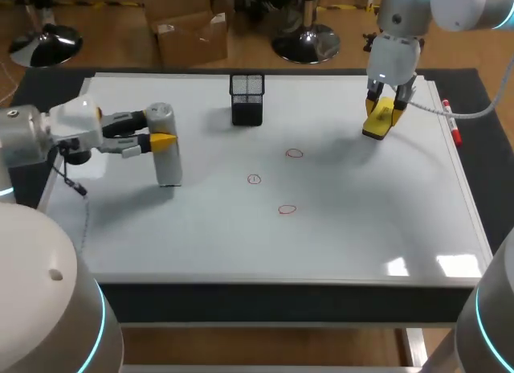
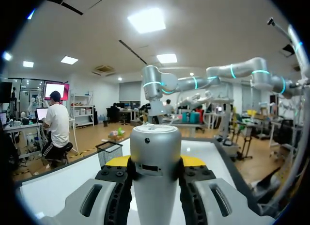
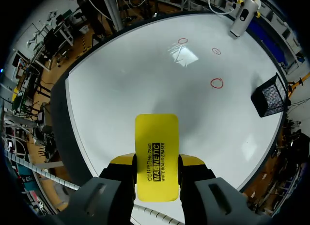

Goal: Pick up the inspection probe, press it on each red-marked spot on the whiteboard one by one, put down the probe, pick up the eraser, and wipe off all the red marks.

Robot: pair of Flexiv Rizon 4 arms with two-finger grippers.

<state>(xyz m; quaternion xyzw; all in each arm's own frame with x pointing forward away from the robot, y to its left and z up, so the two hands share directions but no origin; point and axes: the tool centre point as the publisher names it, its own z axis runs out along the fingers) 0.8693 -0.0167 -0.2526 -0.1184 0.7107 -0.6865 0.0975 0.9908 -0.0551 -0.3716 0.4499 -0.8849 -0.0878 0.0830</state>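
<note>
Now my left gripper [image 1: 161, 140] is squeezed tight on the silver probe [image 1: 167, 166], which is held upright above the whiteboard [image 1: 361, 228] over at nine o'clock. My right gripper [image 1: 381, 113] is pinching the yellow eraser [image 3: 156, 147] at about one o'clock on the board. The three red marks [image 1: 254, 178] sit near the middle, and the black basket [image 1: 246, 98] is at twelve o'clock.

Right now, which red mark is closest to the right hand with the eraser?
The red mark nearest the mesh basket, farthest back; the other two lie closer to the front edge.
</note>
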